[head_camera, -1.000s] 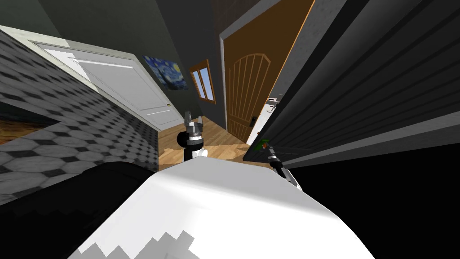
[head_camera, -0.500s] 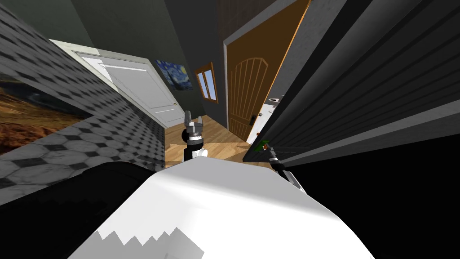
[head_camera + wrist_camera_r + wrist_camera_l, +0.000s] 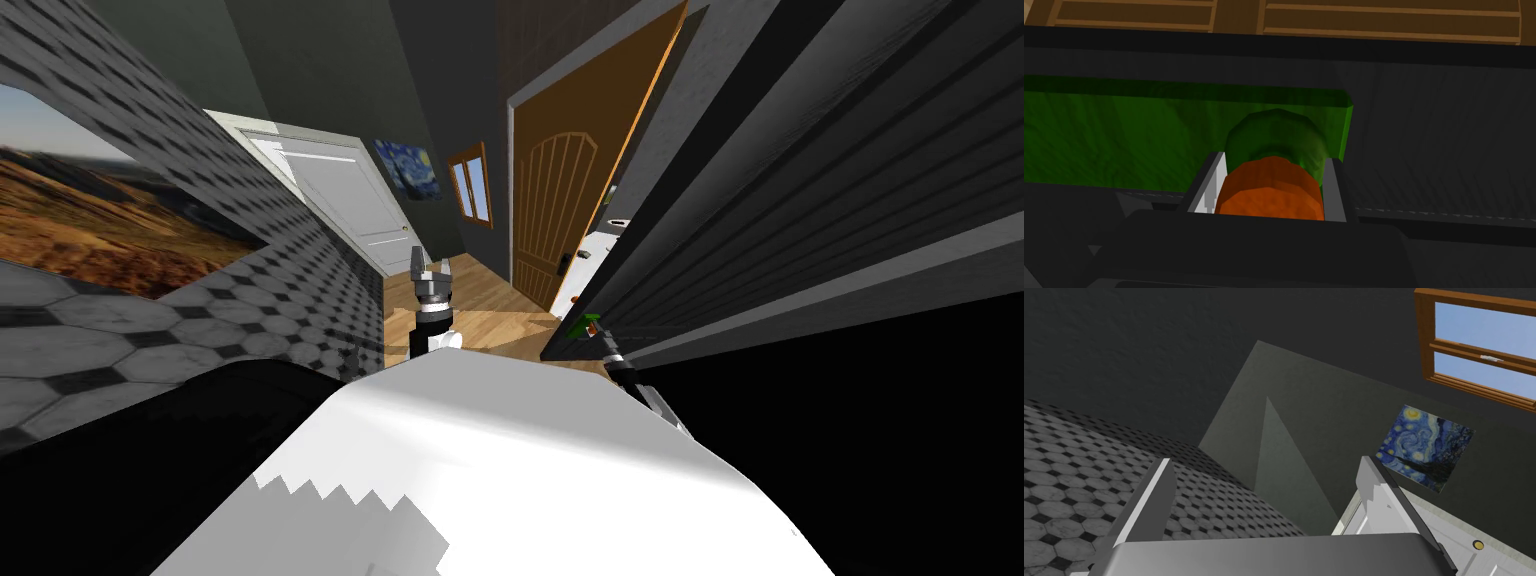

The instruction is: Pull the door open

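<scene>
A dark slatted door (image 3: 800,200) runs along my right side, its free edge near my chest. On that edge sits a green handle plate (image 3: 580,325), seen close as a green plate (image 3: 1124,135) with a green collar and an orange knob (image 3: 1271,192). My right gripper (image 3: 598,338) is at this plate. In the right wrist view the right gripper (image 3: 1272,170) is shut on the orange knob, its fingers (image 3: 1210,185) pressing the knob's sides. My left gripper (image 3: 430,262) is held up ahead of my chest, away from the door, and the left gripper (image 3: 1266,463) is open and holds nothing.
A hexagon-tiled wall (image 3: 200,320) with a landscape picture (image 3: 90,210) stands close on my left. Ahead are a wooden floor (image 3: 490,320), a white door (image 3: 350,195), a blue painting (image 3: 408,168), a window (image 3: 472,188) and a brown door (image 3: 560,200) standing ajar. A black area lies at the lower right.
The whole head view has swung: the tiled wall, white door and painting slid right and the landscape picture came into view. My right gripper stays on the knob at the door's edge.
</scene>
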Robot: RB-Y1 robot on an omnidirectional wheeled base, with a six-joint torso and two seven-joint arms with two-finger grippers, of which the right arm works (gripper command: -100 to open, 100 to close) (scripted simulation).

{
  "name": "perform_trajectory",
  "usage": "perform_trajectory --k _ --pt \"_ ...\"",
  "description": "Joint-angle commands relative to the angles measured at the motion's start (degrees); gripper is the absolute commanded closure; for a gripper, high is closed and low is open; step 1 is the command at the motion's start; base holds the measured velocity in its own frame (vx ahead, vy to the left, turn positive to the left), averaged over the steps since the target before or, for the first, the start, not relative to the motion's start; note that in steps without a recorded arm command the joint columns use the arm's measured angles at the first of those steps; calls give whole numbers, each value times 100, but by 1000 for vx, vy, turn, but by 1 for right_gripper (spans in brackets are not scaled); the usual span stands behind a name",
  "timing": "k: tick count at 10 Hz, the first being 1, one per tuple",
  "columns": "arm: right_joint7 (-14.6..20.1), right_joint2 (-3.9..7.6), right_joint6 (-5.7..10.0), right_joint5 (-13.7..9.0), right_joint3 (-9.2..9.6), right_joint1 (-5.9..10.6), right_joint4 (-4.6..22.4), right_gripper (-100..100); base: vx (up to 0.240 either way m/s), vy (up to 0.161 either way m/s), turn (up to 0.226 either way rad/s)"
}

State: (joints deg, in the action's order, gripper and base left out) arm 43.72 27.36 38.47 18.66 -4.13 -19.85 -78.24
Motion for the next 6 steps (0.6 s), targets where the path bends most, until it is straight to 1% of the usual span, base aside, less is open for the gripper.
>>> perform_trajectory --k 1,3,4,5,6 --pt "62 70 131 14 -6 -44 35 100 -187 -112 81" --pt "131 147 276 33 -7 -89 66 100 -179 -85 101" --pt "98 109 224 35 14 -63 70 100 -77 -41 26" --pt "143 165 347 51 28 -75 137 100 -136 -52 136" --pt "154 180 376 54 29 -75 151 100 -200 -103 135"
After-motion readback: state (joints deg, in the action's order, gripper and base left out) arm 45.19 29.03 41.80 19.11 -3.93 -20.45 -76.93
